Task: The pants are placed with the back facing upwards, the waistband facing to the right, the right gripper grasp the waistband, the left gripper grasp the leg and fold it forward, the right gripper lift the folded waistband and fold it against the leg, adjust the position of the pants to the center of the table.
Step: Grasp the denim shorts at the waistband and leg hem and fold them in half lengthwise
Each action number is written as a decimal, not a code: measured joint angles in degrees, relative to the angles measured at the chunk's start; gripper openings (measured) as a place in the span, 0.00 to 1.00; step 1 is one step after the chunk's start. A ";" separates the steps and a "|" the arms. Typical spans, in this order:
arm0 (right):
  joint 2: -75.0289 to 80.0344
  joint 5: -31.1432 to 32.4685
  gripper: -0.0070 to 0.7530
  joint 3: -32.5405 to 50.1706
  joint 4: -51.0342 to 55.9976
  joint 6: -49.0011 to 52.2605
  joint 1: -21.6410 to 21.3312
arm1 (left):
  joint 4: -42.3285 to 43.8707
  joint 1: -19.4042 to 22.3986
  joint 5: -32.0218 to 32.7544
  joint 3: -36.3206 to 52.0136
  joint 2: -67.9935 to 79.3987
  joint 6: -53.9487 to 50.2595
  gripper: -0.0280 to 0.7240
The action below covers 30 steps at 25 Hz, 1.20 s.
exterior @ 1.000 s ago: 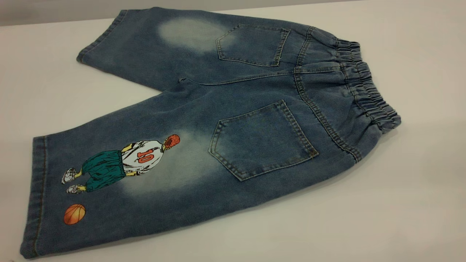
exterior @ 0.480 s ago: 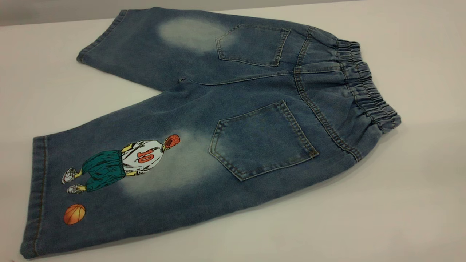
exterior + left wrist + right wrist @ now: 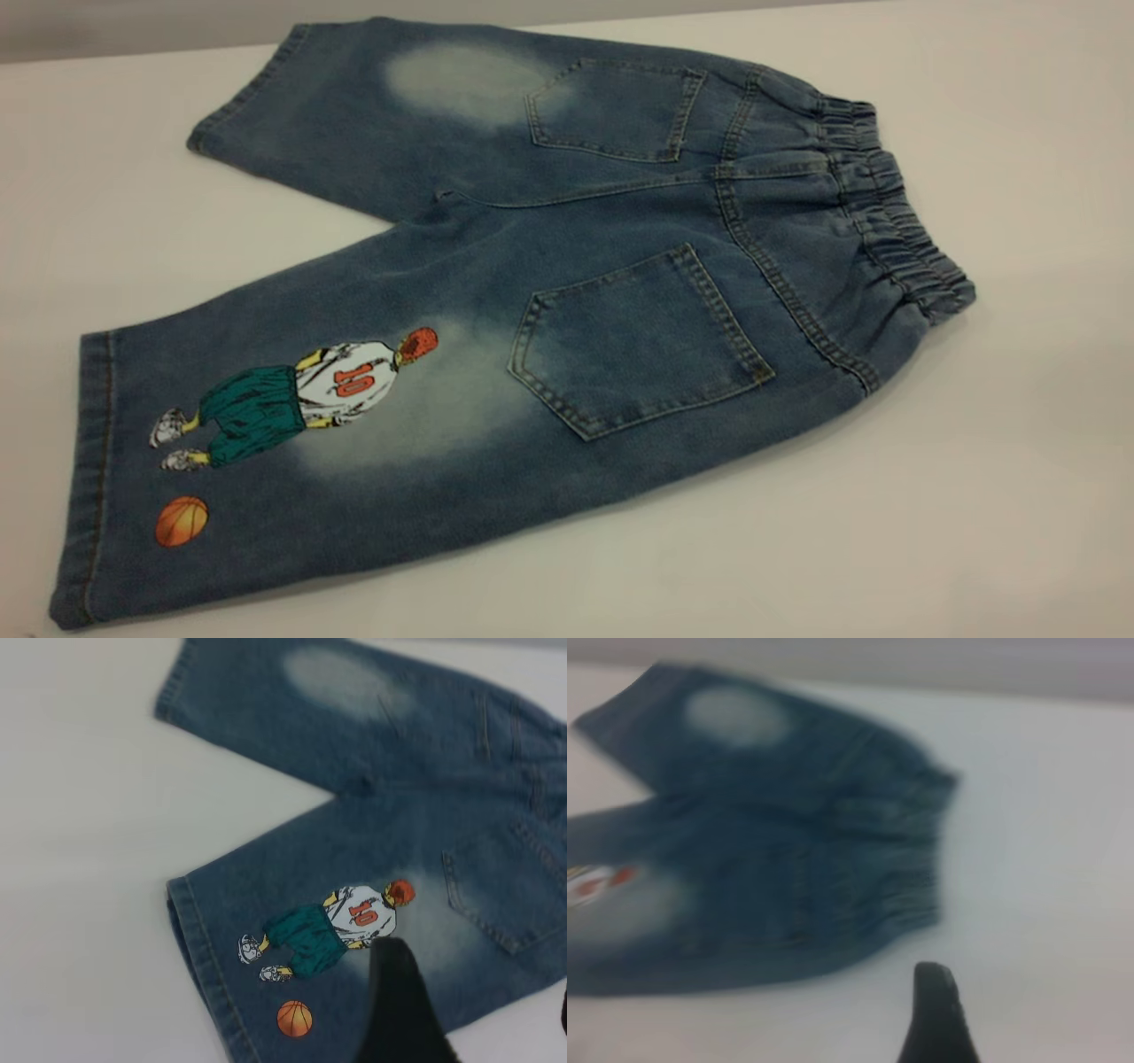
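The pants [image 3: 611, 221] lie flat on the table [image 3: 992, 496], back up, with both patch pockets showing. The gathered waistband [image 3: 895, 221] points right. The leg [image 3: 266, 425] with the number 10 player and orange ball is the nearer one, at the left. Neither gripper shows in the exterior view. In the left wrist view my left gripper [image 3: 483, 1014] hovers open above the printed leg [image 3: 354, 921], one black finger [image 3: 399, 1010] over the denim beside the player. In the right wrist view my right gripper [image 3: 1032, 1028] hangs open over bare table, apart from the waistband [image 3: 917, 859].
The plain leg [image 3: 354, 115] with a faded patch reaches toward the table's far edge [image 3: 133, 53]. Bare tabletop surrounds the pants at the right and near sides.
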 joint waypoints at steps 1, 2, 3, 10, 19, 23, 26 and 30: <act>2.44 -1.03 0.57 0.00 1.89 -0.78 0.00 | -0.57 0.00 -0.76 -0.19 2.10 1.60 0.57; 4.62 -2.14 0.56 0.00 3.79 -1.60 0.00 | -1.29 0.00 -1.19 -0.32 4.64 3.73 0.57; 6.86 -3.41 0.55 0.00 5.84 -2.27 0.00 | -2.22 0.00 -1.50 -0.45 7.24 5.97 0.57; 27.31 -12.58 0.52 0.07 12.85 -6.41 0.00 | -5.87 0.00 -7.26 -0.45 23.73 22.79 0.57; 56.84 -28.30 0.52 0.07 21.88 -16.78 0.00 | -5.87 0.00 -9.60 -0.45 35.16 31.95 0.57; 69.24 -33.19 0.52 -0.14 31.88 -24.81 0.00 | -8.02 -0.06 -10.19 -0.52 35.11 33.09 0.57; 78.13 -34.23 0.52 -0.14 41.93 -33.96 -0.06 | -10.33 -0.06 -10.99 -0.52 35.11 36.36 0.57; 86.78 -35.47 0.52 -0.14 55.09 -46.07 -0.06 | -12.82 -0.13 -11.03 -0.52 35.34 37.74 0.57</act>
